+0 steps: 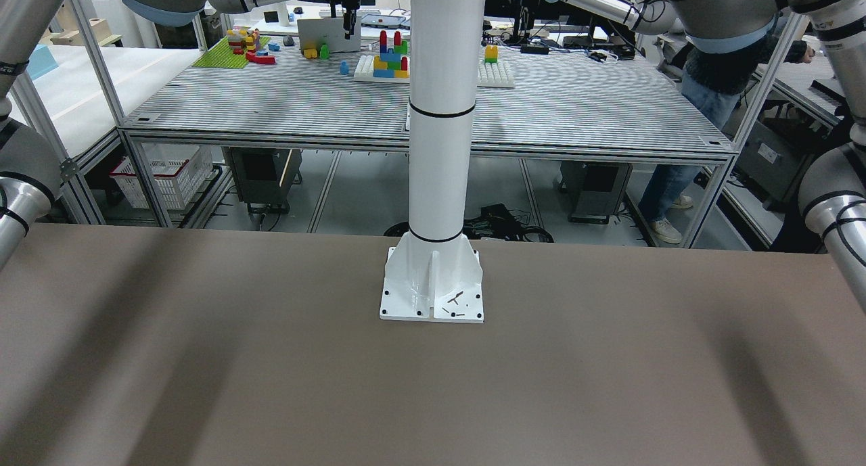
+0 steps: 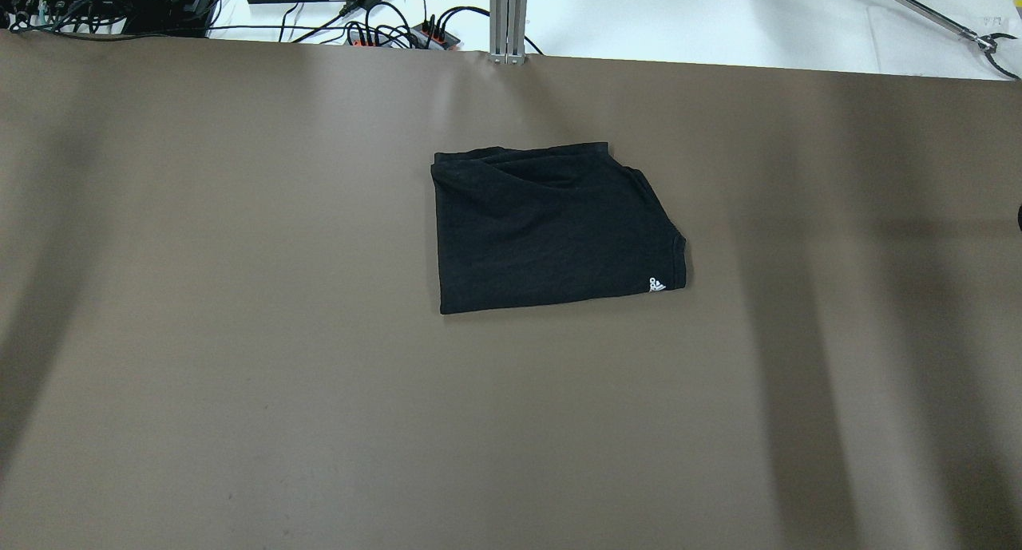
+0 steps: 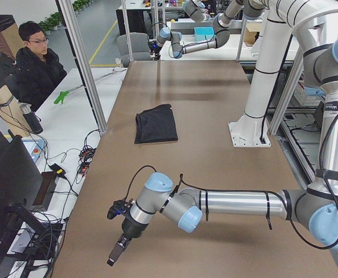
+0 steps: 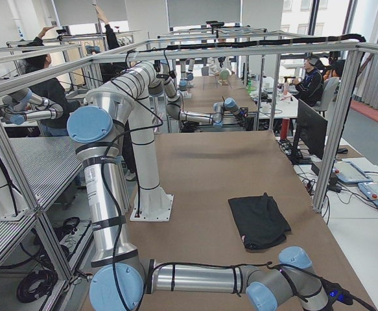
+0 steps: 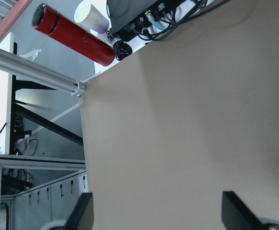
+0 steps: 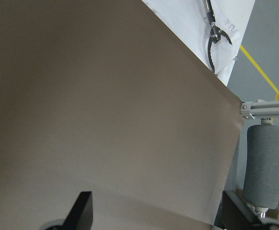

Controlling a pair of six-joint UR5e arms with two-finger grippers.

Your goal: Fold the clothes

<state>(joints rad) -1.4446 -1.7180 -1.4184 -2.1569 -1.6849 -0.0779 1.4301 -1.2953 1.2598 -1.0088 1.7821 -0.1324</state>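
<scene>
The clothes (image 2: 555, 227) are one black garment, folded into a rough rectangle and lying flat on the brown table, a little beyond its middle. A small white logo (image 2: 655, 285) marks its near right corner. It also shows as the clothes (image 3: 156, 123) in the exterior left view and the clothes (image 4: 259, 221) in the exterior right view. My left gripper (image 5: 158, 211) is open over bare table near the table's left end, far from the garment, and hangs high as the left gripper (image 3: 115, 255). My right gripper (image 6: 158, 211) is open over bare table near the right end. Neither holds anything.
The white pillar base (image 1: 433, 283) is bolted at the table's robot side. Off the far edge near the left end lie a red bottle (image 5: 74, 34), a white cup (image 5: 91, 17) and cables. A grabber tool (image 6: 216, 33) lies on the white side surface. A person (image 3: 38, 63) sits beside the table.
</scene>
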